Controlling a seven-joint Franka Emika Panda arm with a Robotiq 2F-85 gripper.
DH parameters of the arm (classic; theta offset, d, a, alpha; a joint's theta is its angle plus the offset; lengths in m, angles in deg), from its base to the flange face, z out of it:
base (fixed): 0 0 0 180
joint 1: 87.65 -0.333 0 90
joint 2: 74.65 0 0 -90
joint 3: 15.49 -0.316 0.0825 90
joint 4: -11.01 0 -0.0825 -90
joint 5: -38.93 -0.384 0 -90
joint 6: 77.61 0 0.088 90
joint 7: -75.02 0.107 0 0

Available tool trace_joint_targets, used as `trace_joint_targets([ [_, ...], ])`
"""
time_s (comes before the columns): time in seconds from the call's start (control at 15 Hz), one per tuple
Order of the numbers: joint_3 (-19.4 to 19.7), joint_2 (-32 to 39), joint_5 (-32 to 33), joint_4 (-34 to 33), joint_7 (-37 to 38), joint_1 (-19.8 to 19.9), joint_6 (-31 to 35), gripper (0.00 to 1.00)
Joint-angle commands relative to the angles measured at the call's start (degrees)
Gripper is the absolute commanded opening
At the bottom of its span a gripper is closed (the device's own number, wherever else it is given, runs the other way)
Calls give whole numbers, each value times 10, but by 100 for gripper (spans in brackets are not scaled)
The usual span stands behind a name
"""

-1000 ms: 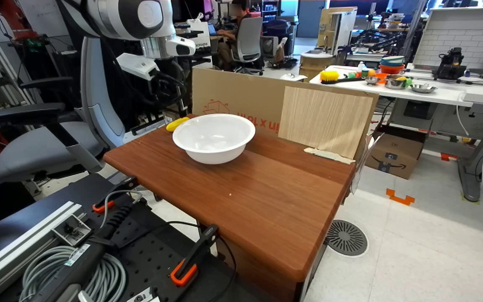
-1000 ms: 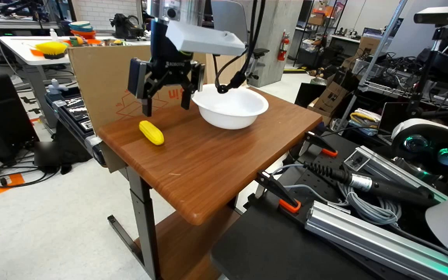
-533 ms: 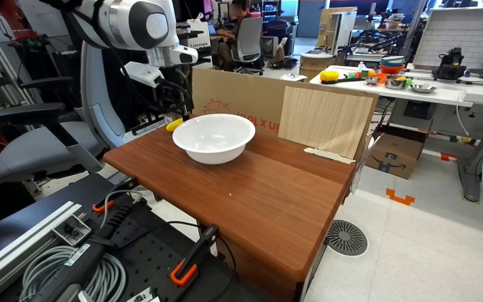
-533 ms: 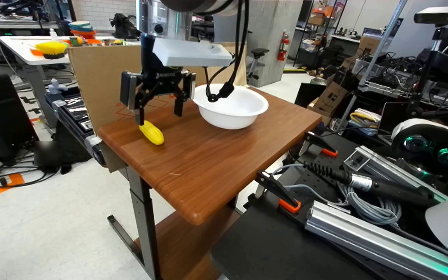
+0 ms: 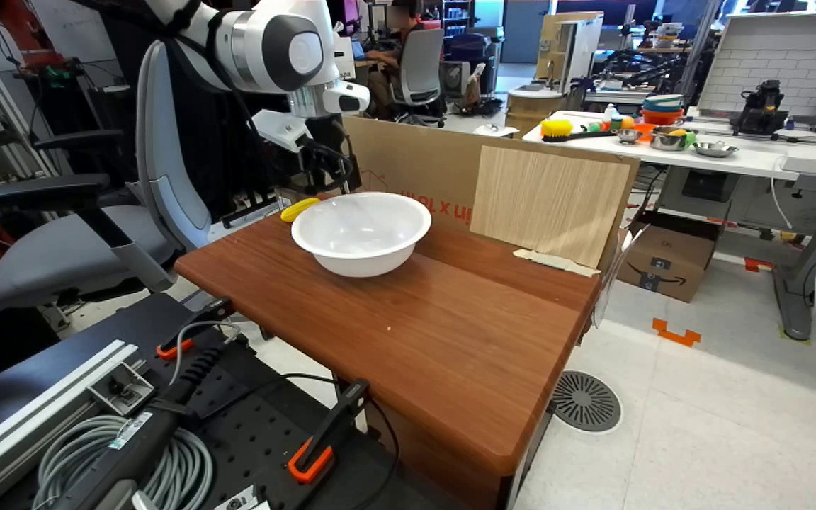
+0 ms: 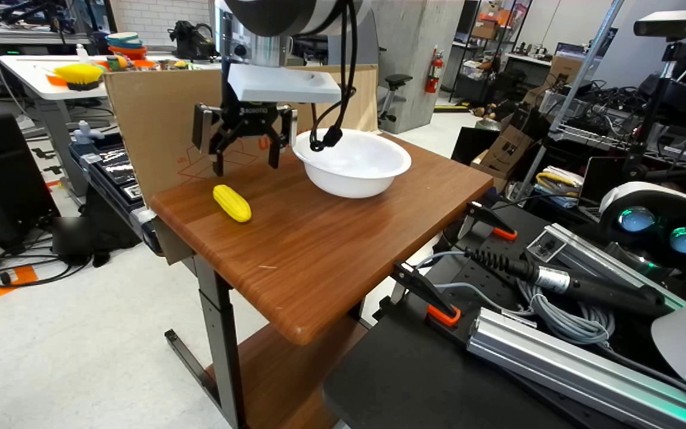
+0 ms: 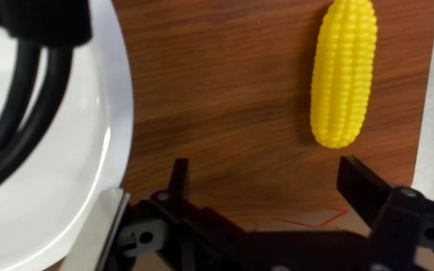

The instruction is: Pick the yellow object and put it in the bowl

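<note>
The yellow object, a corn-cob shape with rows of bumps, lies on the brown wooden table in both exterior views (image 5: 299,209) (image 6: 232,203) and at the upper right of the wrist view (image 7: 343,75). The white bowl (image 5: 362,234) stands upright nearby, also in an exterior view (image 6: 352,170) and along the left edge of the wrist view (image 7: 62,158). My gripper (image 6: 246,164) is open and empty above the table, on the cardboard side of the yellow object. In the wrist view its fingers (image 7: 264,165) are apart, with bare table between them. The fingertips are mostly hidden in an exterior view (image 5: 326,170).
A cardboard panel (image 6: 158,125) stands along the table's edge close behind my gripper. A light wood board (image 5: 550,205) leans on it. Clamps (image 6: 429,292) grip the table's edge beside a black bench. My cables (image 7: 32,105) hang over the bowl in the wrist view.
My gripper came down and moved sideways. It stays open. The yellow object and the bowl have not moved.
</note>
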Motion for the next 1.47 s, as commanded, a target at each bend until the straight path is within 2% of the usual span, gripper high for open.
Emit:
trace_joint_targets([
  [0.0,11,29,3,-45,26,-13,-21,100],
  [0.67,-1,28,-5,-47,54,-42,-24,100],
  [1.27,-7,36,-17,-34,82,-40,-54,100],
  [1.33,-7,37,-15,-34,81,-40,-57,75],
  [1.4,-8,37,-15,-35,81,-40,-60,74],
])
